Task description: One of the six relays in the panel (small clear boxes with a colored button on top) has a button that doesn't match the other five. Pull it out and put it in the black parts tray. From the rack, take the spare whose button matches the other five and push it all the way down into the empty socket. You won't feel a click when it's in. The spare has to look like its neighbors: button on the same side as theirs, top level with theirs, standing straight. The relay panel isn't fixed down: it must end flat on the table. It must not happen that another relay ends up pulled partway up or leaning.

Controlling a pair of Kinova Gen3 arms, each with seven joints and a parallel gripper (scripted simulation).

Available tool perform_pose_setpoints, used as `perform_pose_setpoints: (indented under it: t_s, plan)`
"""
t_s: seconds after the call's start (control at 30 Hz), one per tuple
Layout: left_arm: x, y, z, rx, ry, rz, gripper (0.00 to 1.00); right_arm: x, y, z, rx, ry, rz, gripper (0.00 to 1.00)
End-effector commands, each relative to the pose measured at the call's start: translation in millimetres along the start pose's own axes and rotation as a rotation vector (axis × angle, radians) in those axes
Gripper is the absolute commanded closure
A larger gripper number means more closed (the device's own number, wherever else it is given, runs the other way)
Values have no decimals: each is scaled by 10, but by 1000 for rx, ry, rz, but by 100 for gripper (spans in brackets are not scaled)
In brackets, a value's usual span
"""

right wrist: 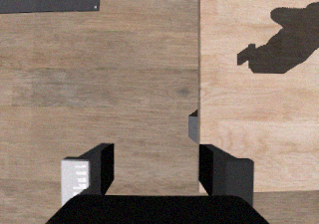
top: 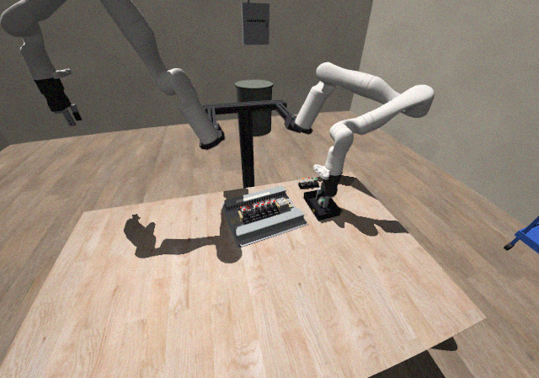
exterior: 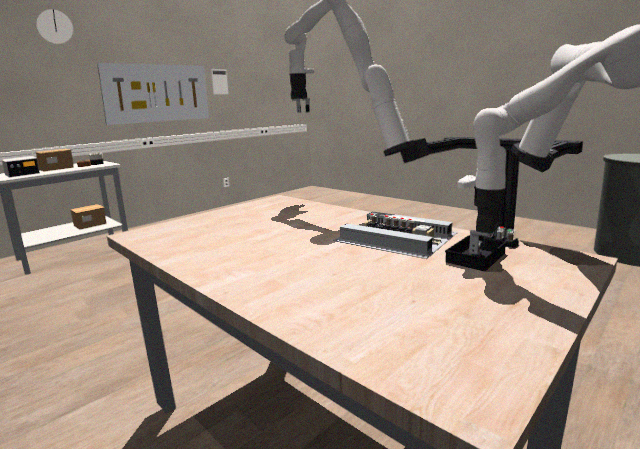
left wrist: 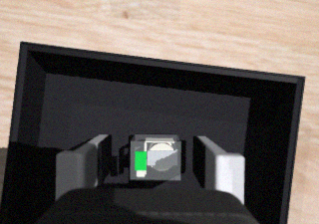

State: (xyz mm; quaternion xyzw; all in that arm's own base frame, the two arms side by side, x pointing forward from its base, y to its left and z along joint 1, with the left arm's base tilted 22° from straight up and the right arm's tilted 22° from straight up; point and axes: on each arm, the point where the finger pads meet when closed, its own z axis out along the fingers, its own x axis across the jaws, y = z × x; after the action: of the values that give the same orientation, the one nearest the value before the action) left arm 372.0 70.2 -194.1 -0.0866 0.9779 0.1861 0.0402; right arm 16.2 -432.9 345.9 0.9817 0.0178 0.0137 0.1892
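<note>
A clear relay with a green button (left wrist: 141,160) stands in the black parts tray (top: 330,215) (exterior: 459,259) (left wrist: 274,134). My left gripper (left wrist: 152,152) (exterior: 474,248) is open, its fingers on either side of that relay with gaps to both. The relay panel (top: 272,229) (exterior: 385,240) lies on the table and holds several red-button relays (top: 262,204) (exterior: 394,220); a gap shows between the first and second red buttons from the left in the top view. The spare rack (top: 312,186) (exterior: 511,243) holds spares with red and green buttons. My right gripper (top: 74,120) (exterior: 303,109) (right wrist: 157,161) is open and empty, high up.
The rack stands close behind the tray, and the panel is beside the tray. The panel's grey ducts (top: 261,194) flank the relay row, with a pale block (top: 281,202) at its end. My right gripper hangs away from the panel, near the table's side edge (right wrist: 199,85).
</note>
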Motion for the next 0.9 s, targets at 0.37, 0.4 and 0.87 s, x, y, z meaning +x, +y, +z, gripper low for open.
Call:
perform_pose_setpoints:
  t_s: [0.37, 0.4, 0.87]
  plan:
    - [-6, -2, -36, 0, -1, 0, 0, -1, 3, -5, -1, 0, 0, 0]
    - [-6, -2, -39, 0, -1, 0, 0, -1, 3, -5, -1, 0, 0, 0]
    - [-6, -2, -68, 0, -1, 0, 0, -1, 3, -5, -1, 0, 0, 0]
